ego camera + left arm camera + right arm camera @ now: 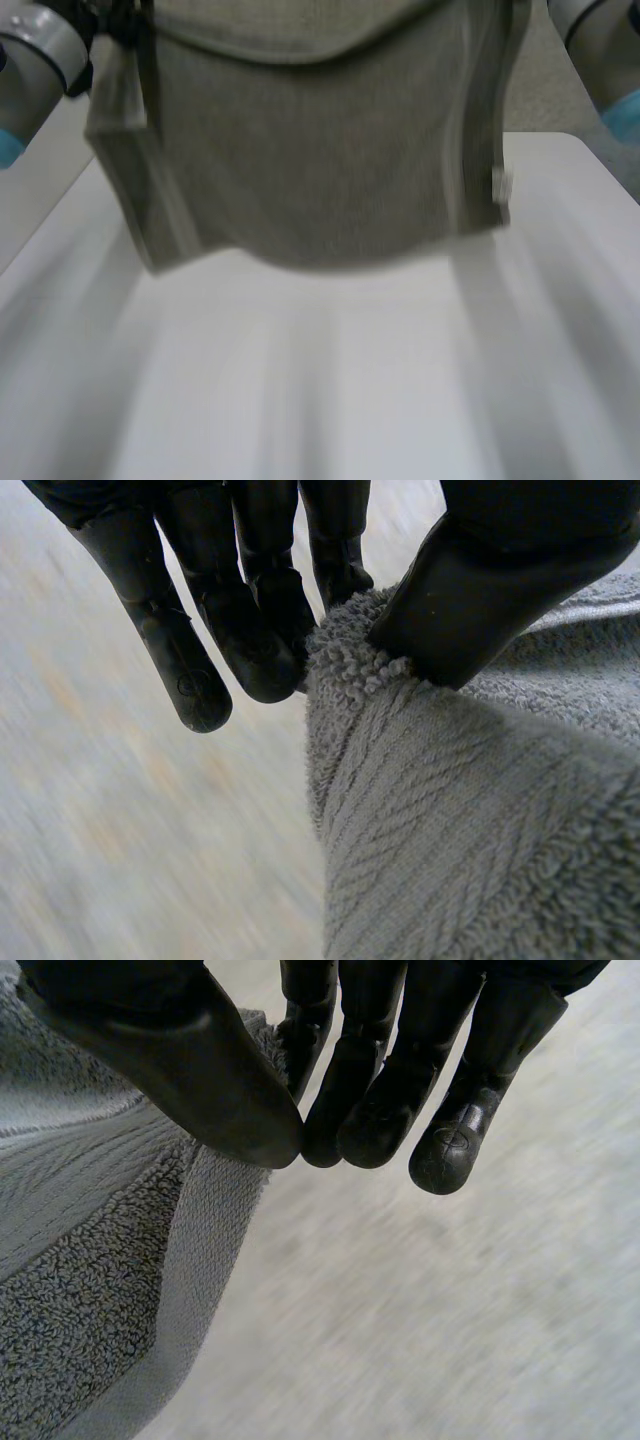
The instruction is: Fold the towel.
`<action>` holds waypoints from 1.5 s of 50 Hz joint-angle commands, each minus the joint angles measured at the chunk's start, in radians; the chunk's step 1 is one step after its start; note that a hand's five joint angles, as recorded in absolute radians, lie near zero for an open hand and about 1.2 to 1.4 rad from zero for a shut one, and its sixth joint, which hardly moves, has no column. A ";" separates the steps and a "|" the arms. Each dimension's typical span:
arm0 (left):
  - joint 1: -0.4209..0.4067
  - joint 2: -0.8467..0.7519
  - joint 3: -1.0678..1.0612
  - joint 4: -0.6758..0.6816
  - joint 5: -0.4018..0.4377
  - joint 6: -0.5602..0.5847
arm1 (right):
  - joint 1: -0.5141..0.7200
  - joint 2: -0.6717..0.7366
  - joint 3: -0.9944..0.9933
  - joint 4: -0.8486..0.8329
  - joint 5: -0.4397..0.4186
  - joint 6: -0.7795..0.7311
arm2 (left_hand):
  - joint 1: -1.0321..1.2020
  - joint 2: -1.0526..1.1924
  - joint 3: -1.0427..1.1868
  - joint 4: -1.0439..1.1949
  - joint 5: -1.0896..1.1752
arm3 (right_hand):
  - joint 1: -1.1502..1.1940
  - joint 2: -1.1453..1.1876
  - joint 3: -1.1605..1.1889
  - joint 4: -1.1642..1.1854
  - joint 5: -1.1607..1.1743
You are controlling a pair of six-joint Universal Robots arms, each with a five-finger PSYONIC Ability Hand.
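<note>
Pinching the towel point(320, 150) by upper corners in left hand point(250, 630) and right hand point(190, 1070), aloft over table point(320, 400); seemingly no fold made yet.

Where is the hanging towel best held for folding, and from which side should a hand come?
At its two upper corners, each from the outer side edge. The towel hangs flat and spread above the table, so corner pinches hold it wide. The left hand and the right hand grip it this way now, thumb on one face, fingers on the other.
</note>
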 commanded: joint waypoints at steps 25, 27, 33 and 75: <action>0.083 0.246 -1.064 0.248 0.219 0.068 | -0.198 -0.199 0.807 0.340 -0.419 -0.243 | 0.130 0.057 0.043 0.033 0.084 | 0.106 0.064 0.053 0.055 0.055; 0.095 0.247 -1.116 0.243 0.220 0.137 | -0.208 -0.230 0.890 0.325 -0.419 -0.263 | 0.130 0.057 0.043 0.033 0.084 | 0.106 0.064 0.053 0.055 0.055; 0.098 0.256 -1.259 0.240 0.214 0.340 | -0.237 -0.365 1.167 0.233 -0.417 -0.260 | 0.130 0.057 0.043 0.033 0.084 | 0.106 0.064 0.053 0.055 0.055; 0.075 0.330 -1.503 0.463 -0.040 0.260 | -0.426 -0.600 1.737 -0.368 -0.382 0.050 | -0.503 -0.576 -0.591 -0.601 -0.550 | 0.106 0.064 0.053 0.055 0.055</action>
